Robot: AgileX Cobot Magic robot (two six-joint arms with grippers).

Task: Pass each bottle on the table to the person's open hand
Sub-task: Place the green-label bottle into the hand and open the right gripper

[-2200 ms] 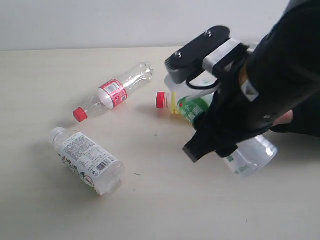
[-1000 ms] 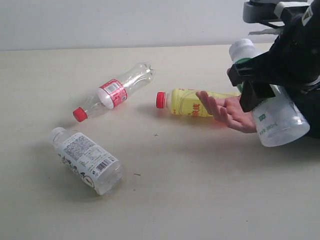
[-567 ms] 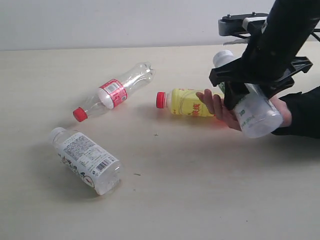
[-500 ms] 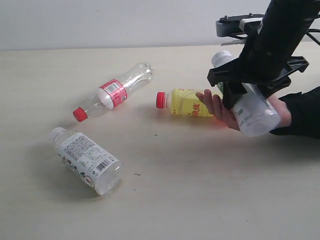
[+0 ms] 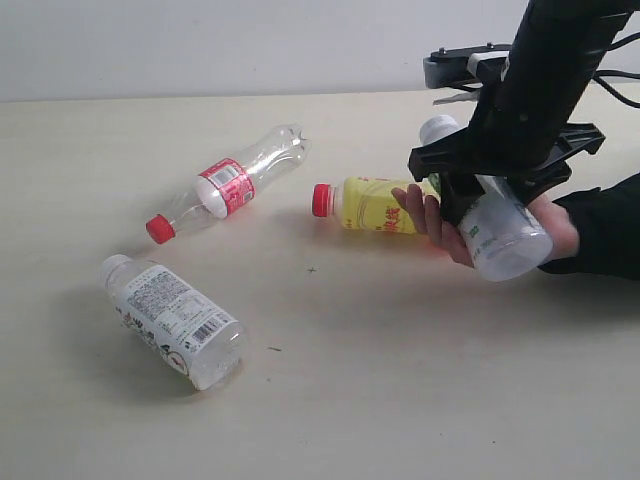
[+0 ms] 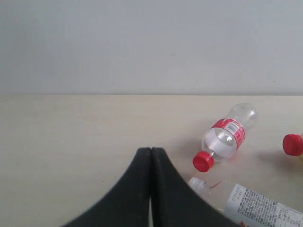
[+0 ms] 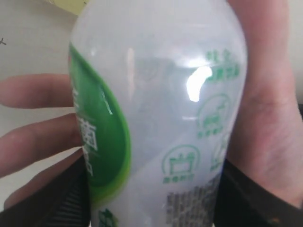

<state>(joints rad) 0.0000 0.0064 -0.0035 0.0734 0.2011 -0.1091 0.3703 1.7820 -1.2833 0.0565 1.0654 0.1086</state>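
Observation:
My right gripper (image 5: 490,195) is shut on a clear white-capped bottle (image 5: 505,240) with a green and white label (image 7: 161,104). The bottle rests tilted on the person's open hand (image 5: 435,215), whose palm (image 7: 270,118) shows behind it. Three more bottles lie on the table (image 5: 380,390): a yellow one with a red cap (image 5: 372,203) just behind the hand, a slim clear one with a red label (image 5: 228,183), and a white-labelled one (image 5: 172,320) at the front left. My left gripper (image 6: 151,150) is shut and empty, held level above the table.
A pale wall runs behind the table's far edge (image 5: 200,97). The person's dark sleeve (image 5: 605,225) lies along the right side. The left wrist view also catches the white-labelled bottle (image 6: 255,205) and the yellow bottle's red cap (image 6: 293,144).
My right gripper has come down and farther back with the white-capped bottle, which now lies in the person's open hand. The other bottles and the left gripper have not moved.

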